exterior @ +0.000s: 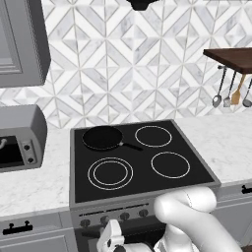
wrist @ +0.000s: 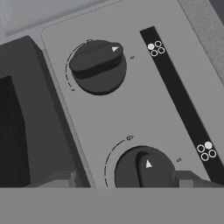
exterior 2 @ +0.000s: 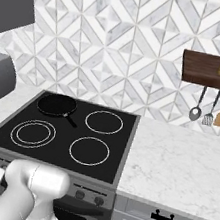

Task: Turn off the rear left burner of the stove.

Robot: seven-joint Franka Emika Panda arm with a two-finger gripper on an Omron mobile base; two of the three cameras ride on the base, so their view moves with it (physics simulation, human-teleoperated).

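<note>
Sitting on the rear left burner (exterior: 103,138) of the stove (exterior: 142,192) is a black skillet (exterior: 102,137), toaster oven (exterior: 19,138) off to the left. Gripper (wrist: 118,181) is spread open, empty, right at two dark knobs (wrist: 98,66); beside them little dot-cluster icons (wrist: 155,48), around the knobs dashed arcs with small printed marks.
</note>
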